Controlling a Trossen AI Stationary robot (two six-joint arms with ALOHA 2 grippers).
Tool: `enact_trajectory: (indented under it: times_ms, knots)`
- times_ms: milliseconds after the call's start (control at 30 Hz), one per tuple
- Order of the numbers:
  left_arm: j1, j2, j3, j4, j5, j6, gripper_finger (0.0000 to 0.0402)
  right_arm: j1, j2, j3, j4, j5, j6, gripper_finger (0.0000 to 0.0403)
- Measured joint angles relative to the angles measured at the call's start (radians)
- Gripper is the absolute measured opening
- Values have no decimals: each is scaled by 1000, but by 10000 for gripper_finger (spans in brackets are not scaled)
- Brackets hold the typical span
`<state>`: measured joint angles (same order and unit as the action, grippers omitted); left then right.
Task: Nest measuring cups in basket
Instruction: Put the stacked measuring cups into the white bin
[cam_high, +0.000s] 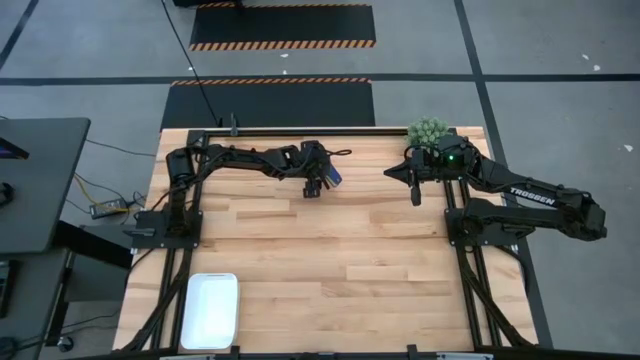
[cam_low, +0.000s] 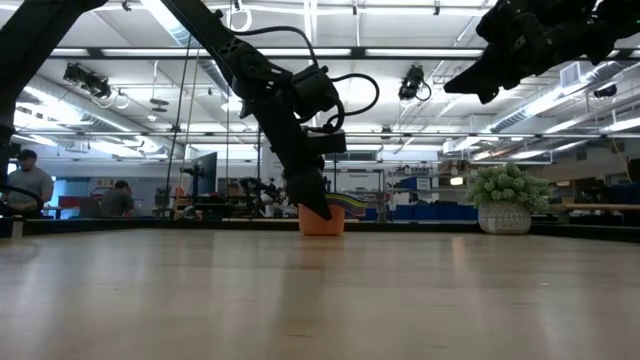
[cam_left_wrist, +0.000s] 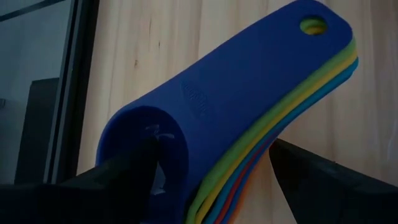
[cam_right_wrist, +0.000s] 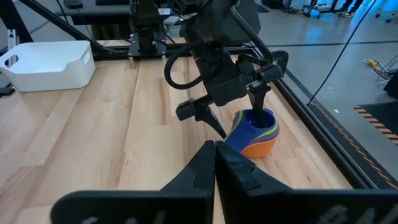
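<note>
The measuring cups stand nested in one stack at the table's far middle, blue on top and orange at the bottom, the bottom cup resting on the wood. Their flat handles fan out together. My left gripper is open at the stack, reaching down onto it, one finger in the blue bowl and one outside. My right gripper is shut and empty, held high to the stack's right. The white basket sits empty at the near left corner. My left gripper comes from above, slanting down. One finger reaches inside the blue top cup's bowl; the other stands outside, beside the stack under the handles. Whether the fingers press the wall, I cannot tell. The stack stands on the table.
A small green potted plant stands at the far edge, just behind my right gripper. Bare wood lies between the stack and the basket. The arms' dark frames run along both sides of the table.
</note>
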<state>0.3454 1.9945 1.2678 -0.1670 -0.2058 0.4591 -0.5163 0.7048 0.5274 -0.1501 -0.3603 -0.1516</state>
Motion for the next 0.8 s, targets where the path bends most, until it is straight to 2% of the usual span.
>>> enact_trajectory:
  times_ms: [533,800]
  knots:
    - [0,1,0,-1,0,0,314,0,0,0,0,0,0,18]
    - [4,1,0,-2,-8,-2,280,0,0,0,-1,0,0,18]
